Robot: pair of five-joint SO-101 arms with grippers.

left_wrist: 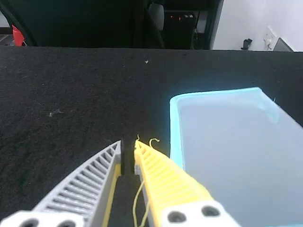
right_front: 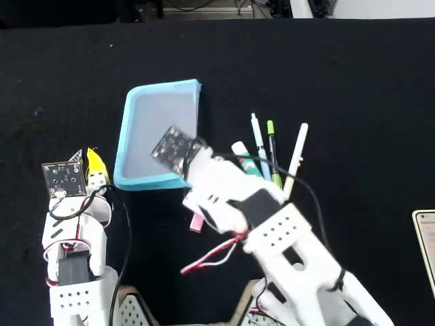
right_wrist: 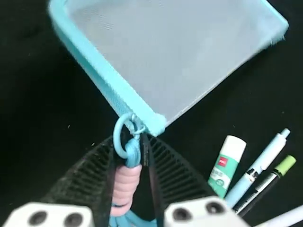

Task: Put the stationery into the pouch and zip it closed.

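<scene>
Black cloth covers the desk (right_front: 340, 81).

High view: the pouch (right_front: 160, 132) lies flat near centre. The pens (right_front: 272, 146) and glue stick (right_front: 241, 151) lie just beside it, not yet inside.

Left wrist view: the left fingers (left_wrist: 161, 175) are all but closed and empty. They sit beside the pouch edge, likely placed to steady it.

Right wrist view: the right fingers (right_wrist: 175, 175) are clamped on the zip pull (right_wrist: 128, 179) at the pouch corner, evidently to work the zip.

Pouch (right_front: 156, 129): the corner beside the pens (right_front: 259, 139) is hidden beneath the right arm (right_front: 272, 231); cut off by the edge in the left wrist view.
Pens, glue stick (right_front: 242, 155): partly covered by that arm.
Pink strap (right_wrist: 125, 184) at the pouch's zip: its length is partly hidden by the right hand (right_wrist: 131, 142).
</scene>
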